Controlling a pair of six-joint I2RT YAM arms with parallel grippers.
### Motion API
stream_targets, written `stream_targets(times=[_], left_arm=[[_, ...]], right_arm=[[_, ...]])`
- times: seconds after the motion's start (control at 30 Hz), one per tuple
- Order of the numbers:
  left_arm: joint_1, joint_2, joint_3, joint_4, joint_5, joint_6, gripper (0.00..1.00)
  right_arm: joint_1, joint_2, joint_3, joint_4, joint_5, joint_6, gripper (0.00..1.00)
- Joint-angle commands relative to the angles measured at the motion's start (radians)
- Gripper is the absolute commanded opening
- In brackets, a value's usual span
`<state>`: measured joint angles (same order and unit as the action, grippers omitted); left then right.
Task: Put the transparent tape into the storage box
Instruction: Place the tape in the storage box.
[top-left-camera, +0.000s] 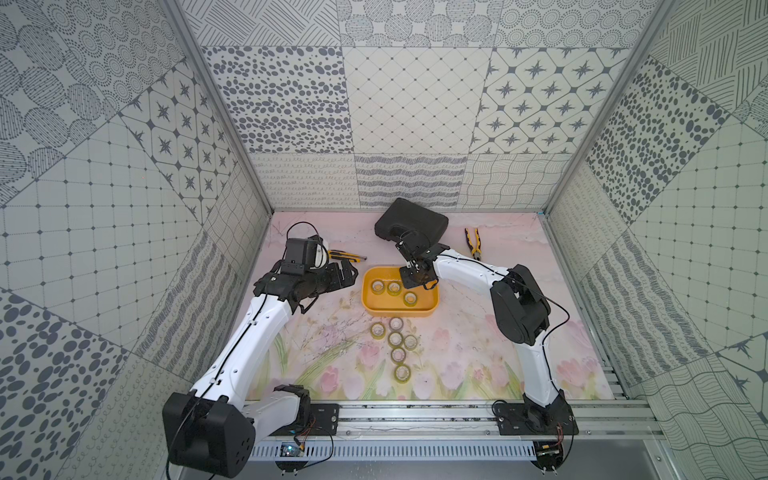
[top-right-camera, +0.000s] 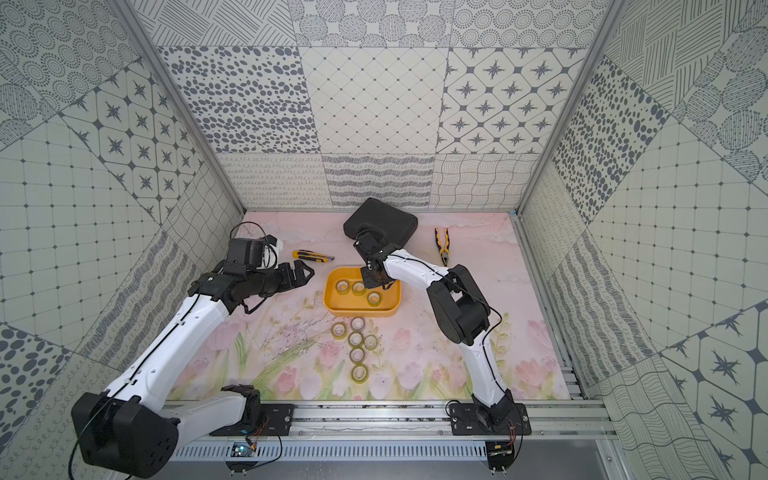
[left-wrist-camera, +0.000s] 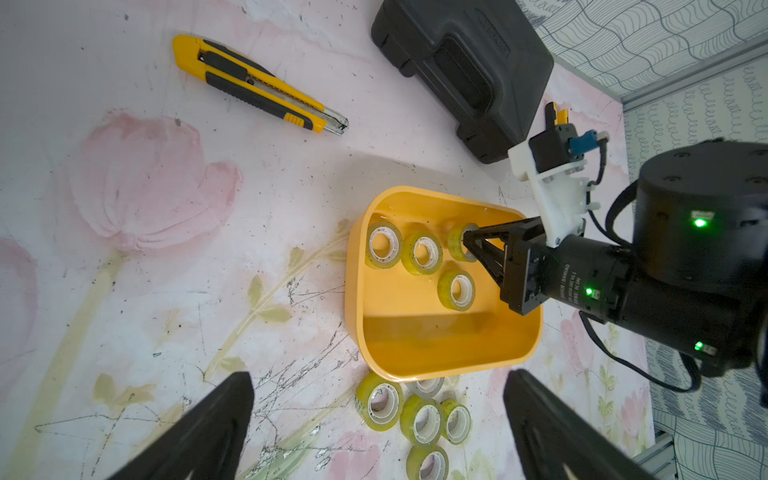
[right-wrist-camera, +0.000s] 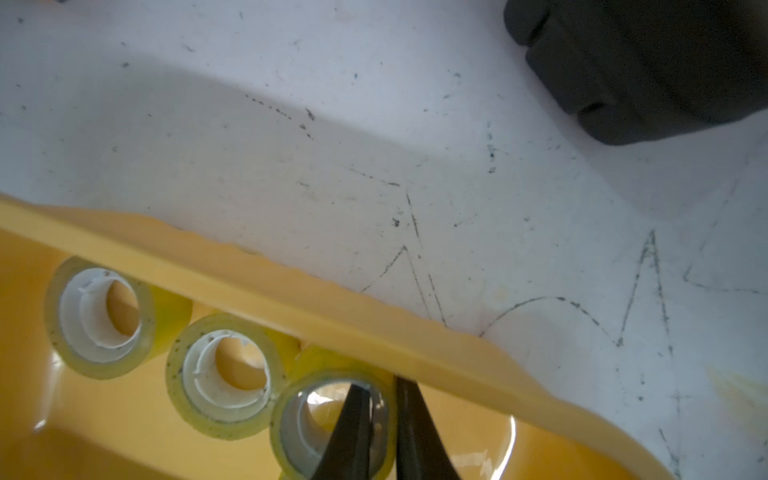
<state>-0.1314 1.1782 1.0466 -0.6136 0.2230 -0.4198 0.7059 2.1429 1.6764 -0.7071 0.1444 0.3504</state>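
- The right gripper is pinching one roll of transparent tape by its wall. The jaws are standing almost together, one finger down the core and the other wedged between the roll and the far wall of the storage box.
- That roll is standing hole-up just inside the box's far long wall, just beside another roll. Whether it is resting on the floor I cannot tell.
- The release is turning on the outer finger: I judge it is getting little room to spread against the wall, so the free side is the one toward the box's middle.
- Also in the box are lying three more rolls. The box is sitting mid-worktop, toward the far edge.
- Between the box and the near edge, six loose rolls are waiting — clustered, holes up.
- The rolls are looking yellowish-clear with pale cores, some speckled dark.
- The left gripper is hanging wide open and empty beyond the box's left end, so the right one is nearer.
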Motion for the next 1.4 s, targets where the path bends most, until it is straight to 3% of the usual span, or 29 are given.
stream_targets(times=[0.0, 0.23, 0.4, 0.53, 0.97, 1.2, 1.37], left_arm=[[-0.005, -0.005, 0.0, 0.002, -0.011, 0.009, 0.99], [-0.005, 0.001, 0.002, -0.002, -0.008, 0.007, 0.99], [-0.007, 0.004, 0.005, -0.006, -0.01, 0.007, 0.99], [-0.007, 0.009, 0.006, -0.006, -0.01, 0.008, 0.99], [-0.018, 0.033, 0.006, -0.013, -0.022, 0.012, 0.99], [-0.022, 0.042, 0.008, -0.017, -0.034, 0.019, 0.99], [-0.022, 0.047, 0.006, -0.015, -0.039, 0.022, 0.99]], right_arm=[[-0.007, 0.027, 0.014, 0.026, 0.027, -0.01, 0.08], [-0.014, 0.048, 0.005, 0.059, 0.009, 0.019, 0.13], [-0.014, 0.046, -0.011, 0.07, -0.029, 0.039, 0.37], [-0.014, -0.003, -0.051, 0.085, -0.04, 0.05, 0.48], [-0.013, -0.332, -0.225, 0.122, -0.123, 0.065, 0.53], [0.0, -0.595, -0.47, 0.178, -0.215, 0.091, 0.52], [0.027, -0.688, -0.622, 0.176, -0.254, 0.119, 0.51]])
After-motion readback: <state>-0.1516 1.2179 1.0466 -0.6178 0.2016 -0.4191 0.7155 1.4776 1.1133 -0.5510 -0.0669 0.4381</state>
